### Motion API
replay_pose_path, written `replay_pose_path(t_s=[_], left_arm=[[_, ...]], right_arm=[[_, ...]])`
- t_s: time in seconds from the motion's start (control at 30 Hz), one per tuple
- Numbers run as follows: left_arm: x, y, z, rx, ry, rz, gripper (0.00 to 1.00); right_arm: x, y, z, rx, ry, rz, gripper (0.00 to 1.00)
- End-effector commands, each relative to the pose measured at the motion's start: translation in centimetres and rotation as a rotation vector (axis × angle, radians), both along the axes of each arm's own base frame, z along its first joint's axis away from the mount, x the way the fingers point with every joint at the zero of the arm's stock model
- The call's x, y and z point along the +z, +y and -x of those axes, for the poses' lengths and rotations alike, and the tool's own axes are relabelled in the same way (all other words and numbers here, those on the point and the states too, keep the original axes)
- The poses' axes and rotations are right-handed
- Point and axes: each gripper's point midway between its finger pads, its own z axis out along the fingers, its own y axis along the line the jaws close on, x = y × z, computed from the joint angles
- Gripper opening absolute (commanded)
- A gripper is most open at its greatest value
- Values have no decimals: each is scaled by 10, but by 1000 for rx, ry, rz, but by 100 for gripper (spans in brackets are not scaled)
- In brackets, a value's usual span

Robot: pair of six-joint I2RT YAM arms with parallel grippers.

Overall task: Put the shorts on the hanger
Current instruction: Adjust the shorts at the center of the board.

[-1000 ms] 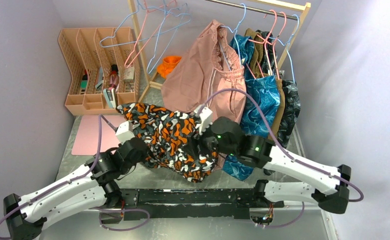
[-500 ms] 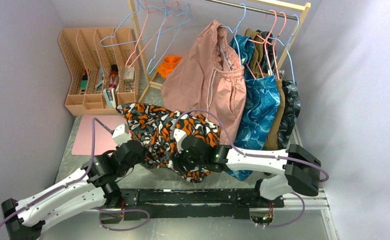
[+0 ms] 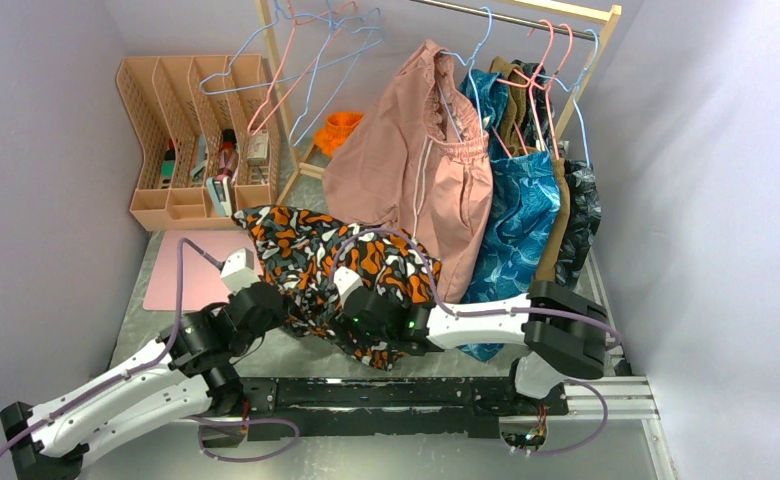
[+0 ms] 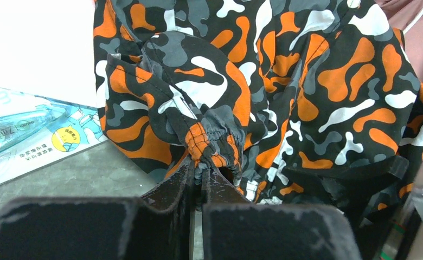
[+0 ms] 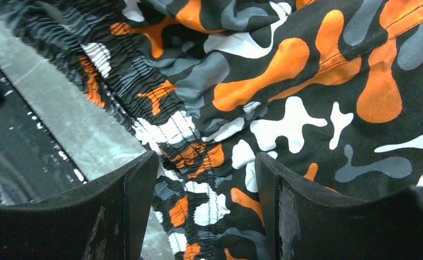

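The camouflage-print shorts (image 3: pixel 311 260) lie bunched on the table between the two arms. My left gripper (image 4: pixel 198 168) is shut on a gathered elastic edge of the shorts (image 4: pixel 215 143), at the heap's left side (image 3: pixel 284 305). My right gripper (image 5: pixel 206 162) stands open at the heap's near edge (image 3: pixel 358 335). Its fingers straddle the ruched waistband (image 5: pixel 198 184) without pinching it. A light-blue hanger (image 3: pixel 236 60) hangs empty among pink ones at the rack's left post, far from both grippers.
A plain pink garment (image 3: pixel 416 150) and a blue leaf-print garment (image 3: pixel 521 210) hang on the rail just behind the shorts. A peach desk organiser (image 3: pixel 201 130) stands at back left with a pink mat (image 3: pixel 181 270) before it. A printed packet (image 4: pixel 30 135) lies left of the shorts.
My right arm has swung left and down across the shorts to their near edge, its jaws staying apart. The left gripper has kept its hold and barely moved.
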Motion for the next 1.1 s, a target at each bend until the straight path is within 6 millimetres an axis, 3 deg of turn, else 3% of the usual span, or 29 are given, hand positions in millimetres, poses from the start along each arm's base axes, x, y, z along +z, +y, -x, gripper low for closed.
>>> replay_pose_path(t_s=[0.0, 0.2, 0.37, 0.63, 0.73, 1.0, 1.07], left_arm=[[3, 3, 0, 15, -6, 12, 7], [2, 4, 2, 15, 0, 17, 7], [-3, 6, 5, 17, 20, 3, 7], [-11, 12, 7, 40, 54, -36, 7], [-15, 9, 8, 33, 59, -27, 7], [-19, 6, 6, 22, 58, -37, 7], [-21, 6, 5, 22, 61, -45, 7]], right_arm=[[2, 6, -14, -68, -50, 10, 69], [-5, 10, -7, -52, -61, 16, 72], [-14, 2, -23, -146, -114, 85, 68], [-33, -38, -33, -246, -140, 232, 17], [-23, -39, -31, -255, -132, 193, 1], [32, -23, -18, -149, -117, -5, 0], [34, -28, -21, -182, -113, -4, 0]])
